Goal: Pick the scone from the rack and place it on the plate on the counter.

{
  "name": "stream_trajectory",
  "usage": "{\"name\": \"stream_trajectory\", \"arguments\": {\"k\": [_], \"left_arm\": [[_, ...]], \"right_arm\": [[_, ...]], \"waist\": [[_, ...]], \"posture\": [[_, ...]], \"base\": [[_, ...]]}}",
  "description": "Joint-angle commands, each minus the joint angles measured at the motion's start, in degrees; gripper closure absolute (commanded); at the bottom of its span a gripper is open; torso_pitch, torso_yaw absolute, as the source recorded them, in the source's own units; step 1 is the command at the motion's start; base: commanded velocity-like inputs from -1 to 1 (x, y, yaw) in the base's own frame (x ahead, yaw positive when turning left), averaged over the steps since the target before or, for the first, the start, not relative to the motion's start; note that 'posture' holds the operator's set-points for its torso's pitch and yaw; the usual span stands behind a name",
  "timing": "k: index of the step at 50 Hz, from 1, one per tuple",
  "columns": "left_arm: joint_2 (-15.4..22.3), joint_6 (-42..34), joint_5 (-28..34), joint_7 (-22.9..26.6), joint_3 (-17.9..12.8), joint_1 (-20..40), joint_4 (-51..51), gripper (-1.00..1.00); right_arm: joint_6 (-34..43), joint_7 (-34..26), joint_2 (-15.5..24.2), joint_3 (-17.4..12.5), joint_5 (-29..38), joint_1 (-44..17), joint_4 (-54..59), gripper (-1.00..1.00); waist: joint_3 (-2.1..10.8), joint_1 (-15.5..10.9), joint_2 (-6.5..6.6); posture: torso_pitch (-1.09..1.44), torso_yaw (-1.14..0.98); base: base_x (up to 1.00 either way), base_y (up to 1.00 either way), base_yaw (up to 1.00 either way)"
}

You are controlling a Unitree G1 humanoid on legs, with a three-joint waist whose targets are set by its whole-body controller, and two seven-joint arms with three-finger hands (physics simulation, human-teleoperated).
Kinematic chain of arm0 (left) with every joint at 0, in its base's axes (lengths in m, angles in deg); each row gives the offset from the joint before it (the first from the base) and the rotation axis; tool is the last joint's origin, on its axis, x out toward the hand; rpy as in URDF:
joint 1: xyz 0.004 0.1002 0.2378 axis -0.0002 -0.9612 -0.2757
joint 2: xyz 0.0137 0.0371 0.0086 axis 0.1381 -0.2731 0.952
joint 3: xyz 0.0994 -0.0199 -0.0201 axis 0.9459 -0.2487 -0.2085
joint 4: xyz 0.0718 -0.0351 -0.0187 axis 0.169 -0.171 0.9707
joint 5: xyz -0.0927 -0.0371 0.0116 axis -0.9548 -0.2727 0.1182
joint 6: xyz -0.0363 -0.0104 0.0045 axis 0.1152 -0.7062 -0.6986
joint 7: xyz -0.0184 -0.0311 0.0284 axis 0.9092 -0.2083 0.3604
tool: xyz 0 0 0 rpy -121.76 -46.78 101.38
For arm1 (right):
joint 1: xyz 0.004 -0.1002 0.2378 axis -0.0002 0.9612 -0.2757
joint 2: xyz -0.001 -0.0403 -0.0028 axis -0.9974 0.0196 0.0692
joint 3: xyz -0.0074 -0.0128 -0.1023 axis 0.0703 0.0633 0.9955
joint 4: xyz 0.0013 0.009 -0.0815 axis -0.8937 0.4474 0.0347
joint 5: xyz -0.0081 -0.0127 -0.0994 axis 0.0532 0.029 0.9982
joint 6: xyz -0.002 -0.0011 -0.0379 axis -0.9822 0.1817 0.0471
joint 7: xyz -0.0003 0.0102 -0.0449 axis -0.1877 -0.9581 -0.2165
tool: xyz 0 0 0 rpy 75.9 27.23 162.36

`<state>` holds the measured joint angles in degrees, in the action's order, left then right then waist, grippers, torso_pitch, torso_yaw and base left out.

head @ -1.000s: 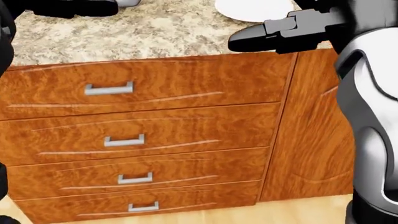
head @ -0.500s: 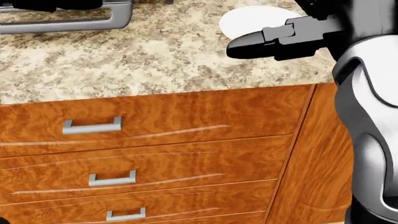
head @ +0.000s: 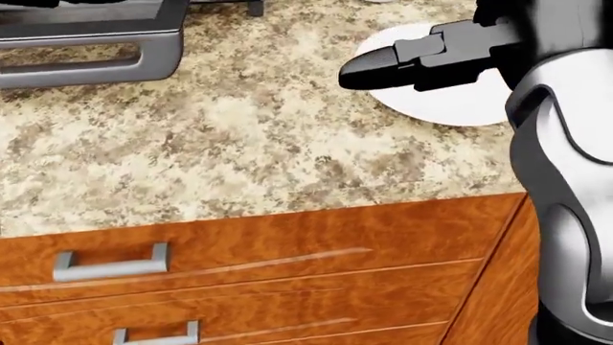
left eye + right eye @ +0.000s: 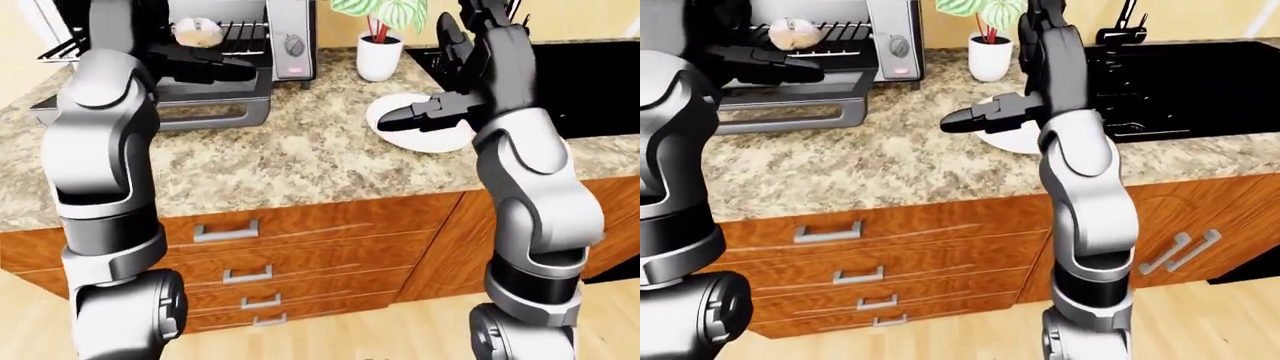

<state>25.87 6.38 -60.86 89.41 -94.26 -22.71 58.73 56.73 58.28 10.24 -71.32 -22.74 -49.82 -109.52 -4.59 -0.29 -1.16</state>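
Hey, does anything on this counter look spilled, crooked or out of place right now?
Nothing stands out. The scone sits on the toaster oven's rack, the white plate lies flat on the counter, and the potted plant stands upright.

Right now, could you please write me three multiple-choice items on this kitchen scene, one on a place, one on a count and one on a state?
1. Where is the scone?
A. on the plate
B. on the rack inside the toaster oven
C. in the sink

2. How many drawer handles show under the counter in the left-eye view?
A. four
B. two
C. six

3. What lies on the plate?
A. the scone
B. a cup
C. nothing that shows

Answers: 1 B, the scone sits on the rack bars of the toaster oven, above its open door. 2 A, four handles stack down the drawer front. 3 C, the plate's visible surface is bare, though the right hand covers part of it.
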Motion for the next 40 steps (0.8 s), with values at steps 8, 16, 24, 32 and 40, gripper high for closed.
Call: {"name": "stream_trajectory", "arguments": {"k": [8,16,24,32,40], "left_arm": [[1.23,1.11,0.24,0.11,-0.57,3.10,-2.05,-1.00],[1.35,0.62,0.67,0.54,-0.50,3.36,-2.40,-1.00],[1.54,0.43,0.85,0.76,-0.68,2.99,-2.75,-1.00],[1.67,0.21,0.82,0.82,-0.91,2.87,-3.05,-1.00],[2.31,-0.15,0.69,0.84,-1.00,3.40,-3.09,-1.00]], "right_arm": [[-0.84,-0.12,0.58,-0.83,0.44,-2.39,-1.95,-1.00],[-0.08,0.64,0.48,-1.60,-0.18,-2.60,-2.68,-1.00],[-0.50,0.85,0.54,-1.05,-0.65,-2.15,-3.02,-1.00],[-0.62,0.86,0.55,-0.80,-0.41,-1.89,-3.07,-1.00],[-1.06,0.70,0.28,-0.82,-0.23,-1.41,-2.94,-1.00]], "waist": [[3.31,0.58,0.33],[1.34,1.04,6.20],[2.24,0.28,-0.02],[3.25,0.02,1.10],[3.34,0.49,1.70]], "posture": [[0.00,0.00],[0.00,0.00],[0.00,0.00],[0.00,0.00],[0.00,0.00]], "base": [[0.17,0.09,0.00],[0.22,0.09,0.00],[0.00,0.00,0.00],[0.00,0.00,0.00],[0.00,0.00,0.00]]}}
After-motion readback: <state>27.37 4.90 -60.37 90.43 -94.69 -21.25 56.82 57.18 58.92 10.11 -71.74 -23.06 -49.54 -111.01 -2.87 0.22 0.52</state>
